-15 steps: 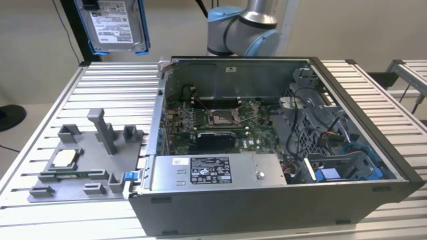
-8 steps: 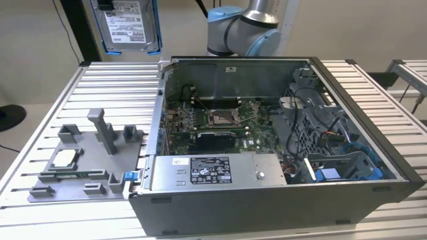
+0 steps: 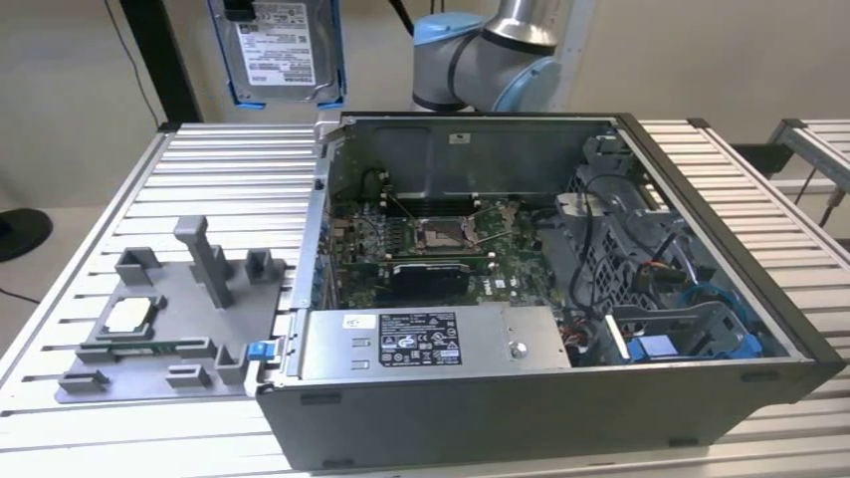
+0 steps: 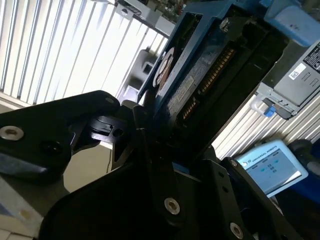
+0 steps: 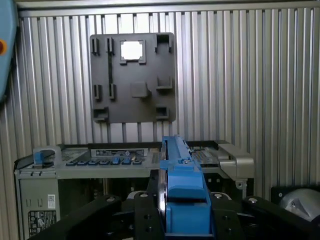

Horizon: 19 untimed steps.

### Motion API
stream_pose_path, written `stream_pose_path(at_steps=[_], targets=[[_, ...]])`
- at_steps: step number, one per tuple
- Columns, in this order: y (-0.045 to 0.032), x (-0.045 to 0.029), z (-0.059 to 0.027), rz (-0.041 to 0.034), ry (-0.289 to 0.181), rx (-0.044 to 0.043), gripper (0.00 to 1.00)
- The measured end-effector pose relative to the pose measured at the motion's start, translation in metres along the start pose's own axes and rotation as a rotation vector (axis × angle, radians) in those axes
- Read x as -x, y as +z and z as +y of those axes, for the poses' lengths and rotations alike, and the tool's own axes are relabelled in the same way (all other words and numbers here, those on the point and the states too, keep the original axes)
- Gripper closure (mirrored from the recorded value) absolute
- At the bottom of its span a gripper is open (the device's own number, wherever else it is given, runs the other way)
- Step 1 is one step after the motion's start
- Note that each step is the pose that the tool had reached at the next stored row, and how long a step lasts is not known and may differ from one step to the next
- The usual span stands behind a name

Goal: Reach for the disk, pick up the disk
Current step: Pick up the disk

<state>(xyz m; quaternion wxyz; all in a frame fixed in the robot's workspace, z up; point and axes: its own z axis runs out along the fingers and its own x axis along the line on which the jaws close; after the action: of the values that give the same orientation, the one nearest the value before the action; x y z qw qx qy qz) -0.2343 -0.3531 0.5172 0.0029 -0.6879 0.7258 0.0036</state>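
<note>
Slatted table (image 3: 199, 159) — computer case (image 3: 531, 408), grey fixture plate (image 3: 139, 373)

Exterior view: the camera is off the arm and raised. It looks down at a slant over the slatted table (image 3: 213, 159) from mid distance. The open computer case (image 3: 531, 418) is central and the grey fixture plate (image 3: 133, 370) sits toward the exterior view's left.

First wrist view: the camera is on the arm, high up, facing straight down past the gripper (image 5: 182, 220). The disk (image 5: 176, 155) is edge-on right at the lens, with plate, case and table far beneath.

Second wrist view: also on the arm and very close, tilted along the disk's flat face. The bright background is probably table slats.

The exterior and first wrist views share the plate, case and table. Both wrist views share the gripper-held disk.
</note>
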Motion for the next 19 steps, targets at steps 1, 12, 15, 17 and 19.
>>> stream_pose_path(at_steps=[1, 12, 15, 17, 19], targets=[[0.0, 0.0002, -0.0035, 0.0, 0.0, 0.0, 1.0], [0.0, 0.0021, -0.0386, 0.0, 0.0, 0.0, 1.0], [0.0, 0.0026, -0.048, 0.0, 0.0, 0.0, 1.0], [0.0, 0.0029, -0.0542, 0.0, 0.0, 0.0, 1.0], [0.0, 0.0032, -0.0604, 0.0, 0.0, 0.0, 1.0]])
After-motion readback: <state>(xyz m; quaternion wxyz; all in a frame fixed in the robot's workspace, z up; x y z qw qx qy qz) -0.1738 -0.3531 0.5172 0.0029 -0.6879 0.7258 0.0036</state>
